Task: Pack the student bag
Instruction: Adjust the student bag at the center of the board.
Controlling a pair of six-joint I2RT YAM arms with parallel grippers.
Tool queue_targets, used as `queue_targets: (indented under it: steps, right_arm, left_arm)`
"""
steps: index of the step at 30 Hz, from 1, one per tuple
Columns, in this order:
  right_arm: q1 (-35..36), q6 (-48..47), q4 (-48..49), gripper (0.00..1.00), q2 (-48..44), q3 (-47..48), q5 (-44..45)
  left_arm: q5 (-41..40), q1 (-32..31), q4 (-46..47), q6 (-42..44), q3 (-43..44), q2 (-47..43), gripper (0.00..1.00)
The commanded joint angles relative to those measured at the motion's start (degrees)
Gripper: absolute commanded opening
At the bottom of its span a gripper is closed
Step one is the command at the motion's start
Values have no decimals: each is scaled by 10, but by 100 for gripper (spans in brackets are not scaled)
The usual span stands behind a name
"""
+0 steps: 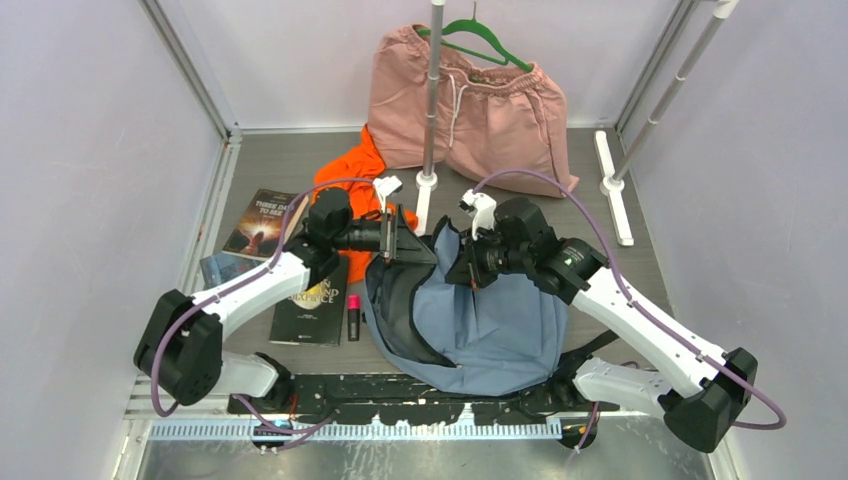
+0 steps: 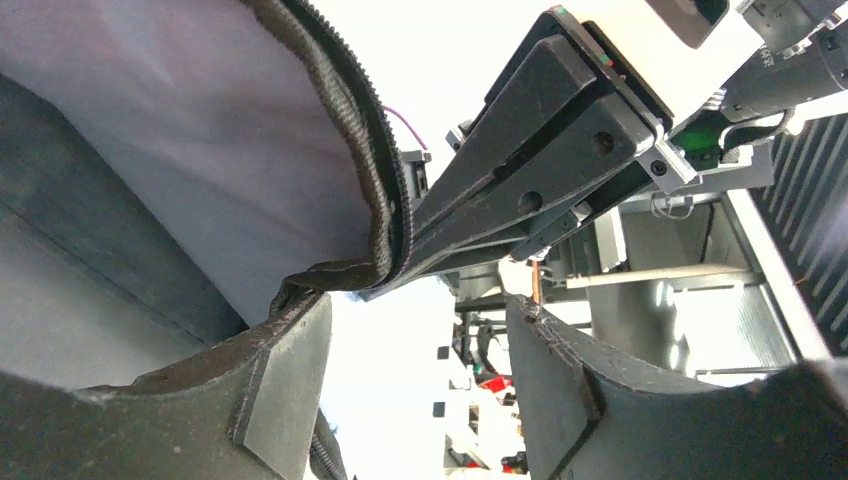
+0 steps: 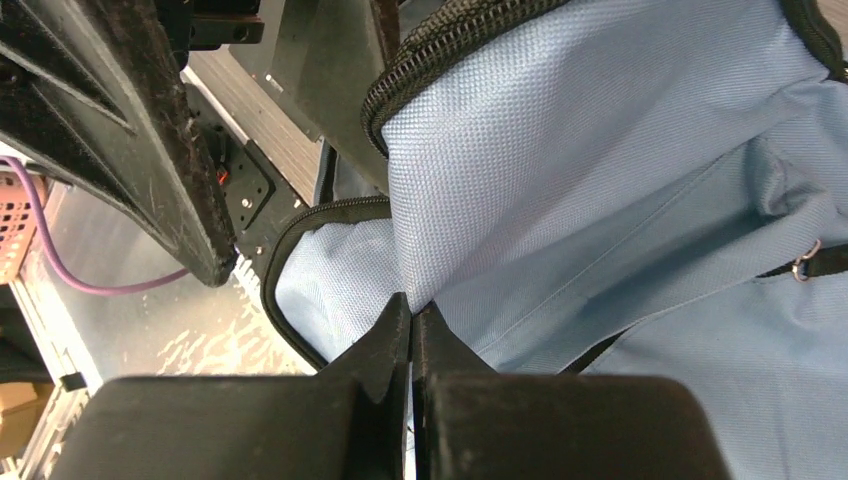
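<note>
Two books on the left of the counter (image 1: pixel 270 165): one with a dark, orange-lit cover (image 1: pixel 262 222) further back, one black (image 1: pixel 312 305) nearer the arms. A pink highlighter (image 1: pixel 353 315) lies just beside the black book's right edge. An orange garment (image 1: pixel 345 170) is bunched behind them.

The left gripper (image 1: pixel 410 242) is at the backpack's upper left rim. In its wrist view the fingers (image 2: pixel 270 390) are spread apart, released, with a fold of the black zipper edge lying against the inner top of one finger.

The backpack (image 1: pixel 490 330) is grey-blue and sits mid-counter between the two arms, its bottom toward the arm bases. The main compartment is unzipped and the opening faces the left.

The right gripper (image 1: pixel 468 268) is at the top of the backpack, just right of the opening. In its wrist view the fingers are clenched (image 3: pixel 410 310) — pinching a fold of the blue fabric just under the zipper edge. From the left wrist its closed tips meet that same zipper rim.

Pink shorts (image 1: pixel 500 120) on a green hanger (image 1: pixel 490 45) hang at the back, right of centre, well apart from the backpack.
</note>
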Motion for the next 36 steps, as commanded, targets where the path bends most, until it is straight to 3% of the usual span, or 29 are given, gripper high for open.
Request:
queue_targets:
  steps: [1,9,19,23,27,30,31,33,35,36]
  right_arm:
    - [-1,4,41,1,-1,1,-57]
    - [-1,9,47,1,16,-5,-59]
    - [-1,-16,18,1,35,31,-58]
    - [-1,-21,20,1,53,38,-67]
    - [-1,-28,15,1,55,35,-54]
    - [0,-28,13,1,50,36,-50]
    - [-1,-26,13,2,49,36,-49]
    - [-1,-20,11,11,47,34,-37]
    - [-1,-14,5,52,39,30,-14]
    - [-1,-11,0,67,34,29,-3]
  left_arm:
    - [21,0,-63,66,50,-3,66]
    - [-23,1,-181,130,111,54,55]
    - [-76,15,-385,291,141,-4,57]
    - [-30,19,-302,231,133,10,60]
    - [8,13,-116,107,102,55,60]
    - [9,4,-90,89,108,87,56]
    - [8,3,-80,82,108,91,51]
    - [5,2,-50,62,107,98,34]
    - [3,3,-52,59,114,101,7]
    - [-2,3,-71,63,119,101,1]
